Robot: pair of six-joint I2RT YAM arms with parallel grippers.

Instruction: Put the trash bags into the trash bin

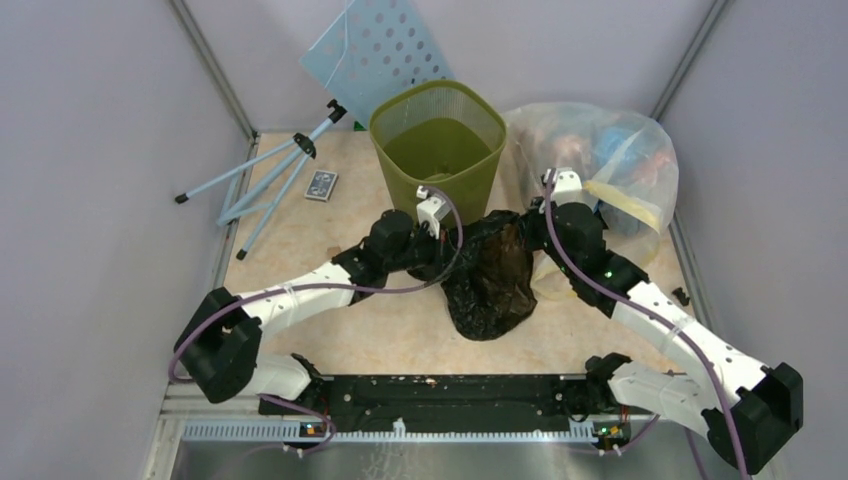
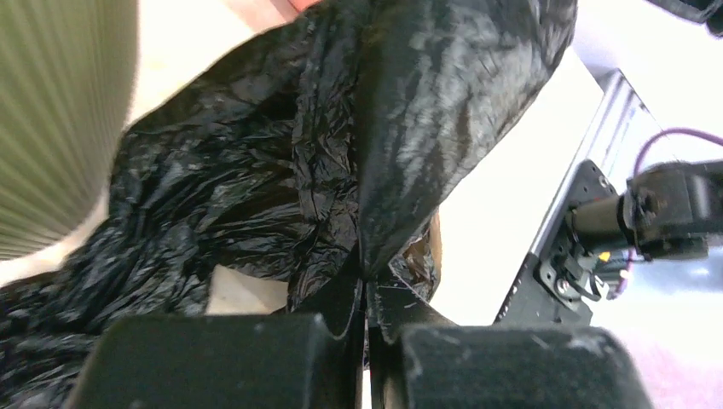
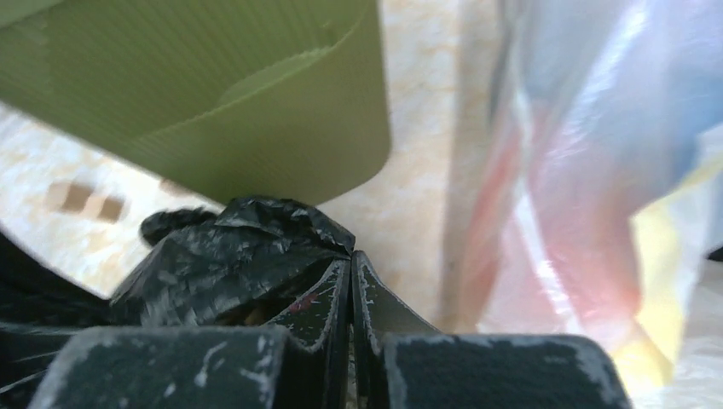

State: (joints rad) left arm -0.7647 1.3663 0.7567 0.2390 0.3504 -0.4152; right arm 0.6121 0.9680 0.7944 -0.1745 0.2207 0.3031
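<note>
The black trash bag (image 1: 490, 275) hangs crumpled between both grippers, in front of the olive-green trash bin (image 1: 440, 145), its lower end resting on the table. My left gripper (image 1: 437, 243) is shut on the bag's left edge; in the left wrist view the film (image 2: 341, 162) runs up from between the closed fingertips (image 2: 367, 285). My right gripper (image 1: 535, 222) is shut on the bag's right edge; in the right wrist view the bag (image 3: 230, 256) bunches at the closed fingertips (image 3: 351, 260), with the bin's wall (image 3: 239, 102) just beyond.
A clear bag of colourful rubbish (image 1: 605, 165) lies right of the bin, close to my right arm. A pale blue perforated board (image 1: 375, 50) leans on the back wall. A spread tripod (image 1: 270, 175) and a small card (image 1: 321, 185) lie at the left.
</note>
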